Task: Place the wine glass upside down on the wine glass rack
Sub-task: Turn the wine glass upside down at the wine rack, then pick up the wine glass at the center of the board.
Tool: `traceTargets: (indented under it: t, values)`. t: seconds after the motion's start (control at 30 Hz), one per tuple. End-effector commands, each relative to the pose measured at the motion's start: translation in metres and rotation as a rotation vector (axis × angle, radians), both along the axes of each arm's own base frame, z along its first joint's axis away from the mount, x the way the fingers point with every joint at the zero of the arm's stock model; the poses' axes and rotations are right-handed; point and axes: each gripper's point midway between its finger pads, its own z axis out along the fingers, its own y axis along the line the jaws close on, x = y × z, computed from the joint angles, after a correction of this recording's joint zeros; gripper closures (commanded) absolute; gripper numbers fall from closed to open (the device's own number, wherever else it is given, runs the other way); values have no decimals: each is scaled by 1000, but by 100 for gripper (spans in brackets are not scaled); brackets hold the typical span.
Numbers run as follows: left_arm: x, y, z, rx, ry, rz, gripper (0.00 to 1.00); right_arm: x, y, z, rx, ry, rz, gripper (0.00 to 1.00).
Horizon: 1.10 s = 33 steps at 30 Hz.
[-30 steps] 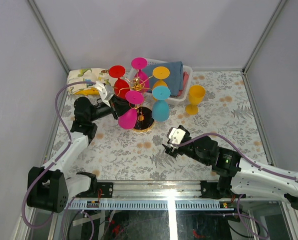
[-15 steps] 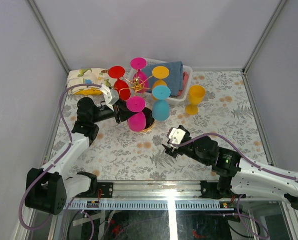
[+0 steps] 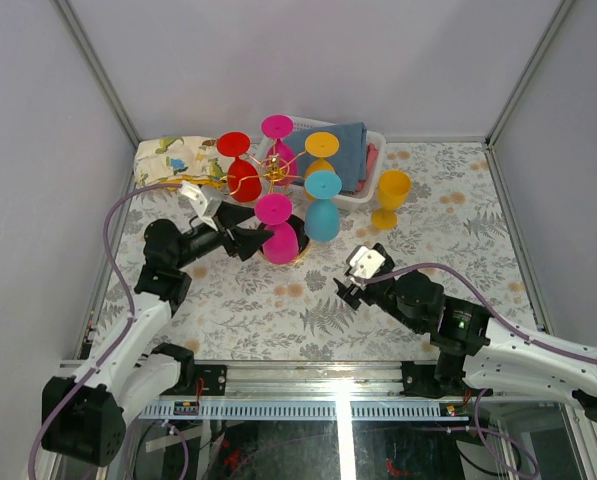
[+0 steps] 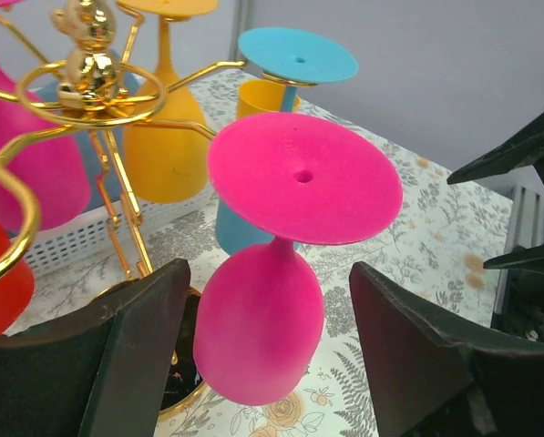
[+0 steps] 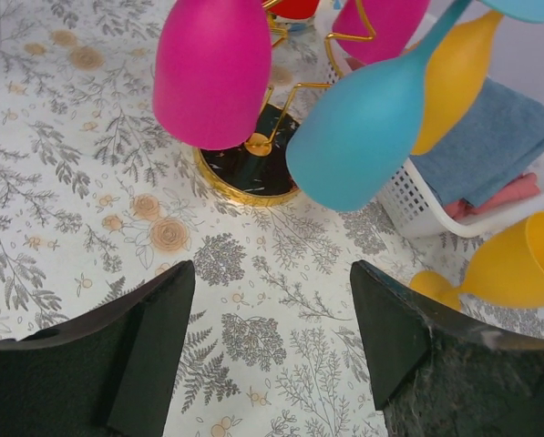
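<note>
Floral tabletop [image 3: 278, 310] bore the wine glass rack [image 3: 275, 173], upper centre; left gripper [image 3: 249, 230] was spread around the inverted pink wine glass [image 3: 278, 236], seemingly clear; right gripper [image 5: 272, 273] gaped empty.

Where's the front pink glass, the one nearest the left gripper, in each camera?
Top external: front pink glass at centre of the picture, foot up.
Left wrist: mid-frame, filling the middle.
Right wrist: top left, bowl only.
Shared landmark: blue glass hanging right beside it in all three views.

Pink wine glass [image 4: 258, 332] inverted, on gold rack [image 4: 87, 66]
</note>
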Motion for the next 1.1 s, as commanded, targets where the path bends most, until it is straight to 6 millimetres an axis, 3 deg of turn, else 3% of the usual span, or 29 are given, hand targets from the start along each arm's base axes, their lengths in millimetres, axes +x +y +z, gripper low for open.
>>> traceTargets:
  t: [0.0,0.17,0.3,0.4,0.5,0.73,1.07]
  values:
    - [3,15,10,-49,39,133,29,9,-11,20,102,-16,-106,23]
    - [-7,21,8,-63,120,165,27,16,-26,28,138,1,-207,23]
    - [-19,32,9,-97,158,228,25,24,-50,37,134,29,-358,19]
    - [-25,47,7,-95,191,316,21,29,-72,50,122,44,-486,14]
    - [-26,70,-1,-80,252,460,12,33,-91,62,126,31,-588,1]
    - [-30,86,-21,20,339,545,0,46,-110,78,134,89,-697,1]
    - [-38,89,-36,42,359,550,0,98,-115,52,123,313,-764,1]
